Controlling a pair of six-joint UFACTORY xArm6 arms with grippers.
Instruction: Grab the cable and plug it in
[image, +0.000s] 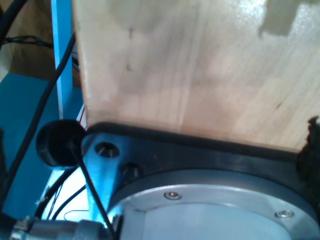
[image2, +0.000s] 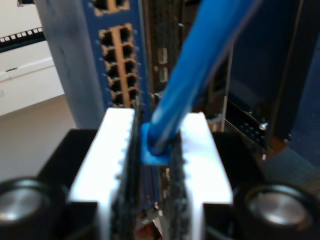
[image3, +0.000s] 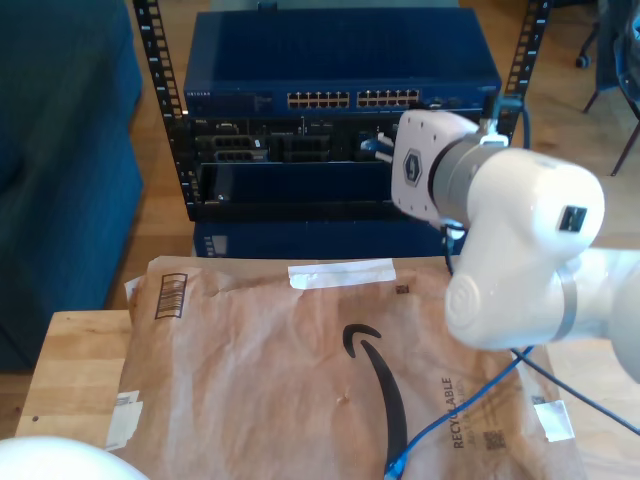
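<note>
Two rows of ports run across the switch (image3: 340, 99) in the rack. From the exterior view's left to its right: paper packaging (image3: 300, 370) covers the surface, then the cable (image3: 455, 410) trails toward the arm. My second gripper (image2: 156, 165) is clamped on the cable's plug (image2: 154, 147), ports just ahead, presumably lining up insertion. My first gripper: open.

One blue cable (image3: 455, 415), one brown paper mailer (image3: 330, 370), one rack switch (image3: 340, 75) with two port blocks, one white arm (image3: 520, 240) at three o'clock.
</note>
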